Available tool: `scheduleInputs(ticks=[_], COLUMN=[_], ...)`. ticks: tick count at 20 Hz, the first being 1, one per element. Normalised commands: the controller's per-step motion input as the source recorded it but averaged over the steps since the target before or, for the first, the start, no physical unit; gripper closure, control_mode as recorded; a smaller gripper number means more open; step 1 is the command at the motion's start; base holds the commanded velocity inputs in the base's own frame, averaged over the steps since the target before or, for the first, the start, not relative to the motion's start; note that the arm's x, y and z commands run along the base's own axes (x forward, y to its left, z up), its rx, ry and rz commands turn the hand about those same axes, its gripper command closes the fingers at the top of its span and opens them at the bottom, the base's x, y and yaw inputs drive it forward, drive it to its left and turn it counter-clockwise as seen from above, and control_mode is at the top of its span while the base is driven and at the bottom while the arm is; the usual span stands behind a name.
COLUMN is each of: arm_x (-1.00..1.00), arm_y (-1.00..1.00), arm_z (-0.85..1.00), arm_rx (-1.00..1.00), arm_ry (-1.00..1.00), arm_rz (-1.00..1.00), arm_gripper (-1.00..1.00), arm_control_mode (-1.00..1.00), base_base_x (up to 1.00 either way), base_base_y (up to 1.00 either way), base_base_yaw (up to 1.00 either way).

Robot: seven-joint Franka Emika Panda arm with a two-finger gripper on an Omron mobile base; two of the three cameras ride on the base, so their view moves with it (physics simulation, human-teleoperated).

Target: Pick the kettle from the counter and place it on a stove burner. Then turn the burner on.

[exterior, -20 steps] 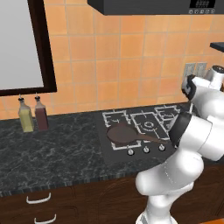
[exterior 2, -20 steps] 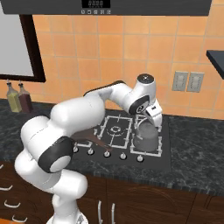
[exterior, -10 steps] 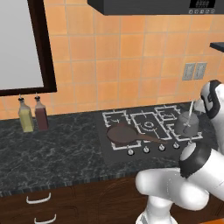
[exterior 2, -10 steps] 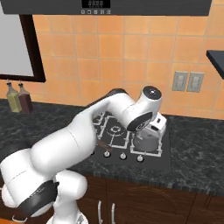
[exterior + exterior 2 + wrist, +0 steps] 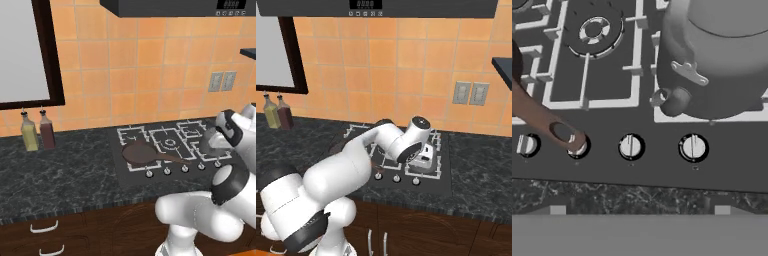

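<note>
The kettle [image 5: 722,55] sits on a stove burner [image 5: 662,112] and the pincer [image 5: 423,156] is released. Risk: reaching for the wrong knob [image 5: 692,147], or bumping the frying pan handle [image 5: 542,122] lying over another knob.

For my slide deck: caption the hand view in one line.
Squat dull-grey metal kettle sits on a pale-grey wire grate burner, above small silver knobs; a brown frying pan's handle overlaps one knob.

Kettle [image 5: 722,55] is showing dull grey metal at the hand view's upper right. Grates [image 5: 587,60] are reading pale grey on the black cooktop [image 5: 642,170], knobs [image 5: 631,146] silver. Pan handle [image 5: 537,120] is looking brown at left. Counter [image 5: 60,175] is showing black with grey-white speckles, wall tiles [image 5: 140,75] orange.
</note>
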Motion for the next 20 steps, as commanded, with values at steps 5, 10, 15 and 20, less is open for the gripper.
scheduleInputs(ticks=[5,10,15,20], arm_x=[0.14,-0.08,0.07,0.07], arm_y=[-0.15,-0.17,0.00,-0.01], arm_z=[-0.36,-0.33,-0.28,-0.34], arm_rx=[-0.06,0.00,-0.01,-0.05], arm_ry=[0.16,0.03,0.00,0.00], arm_rz=[0.00,0.00,0.00,0.00], arm_gripper=[-1.00,-1.00,-1.00,-1.00], arm_control_mode=[-1.00,-1.00,-1.00,-1.00], base_base_x=[0.00,0.00,0.00,0.00], base_base_y=[0.00,0.00,0.00,0.00], base_base_yaw=[0.00,0.00,0.00,0.00])
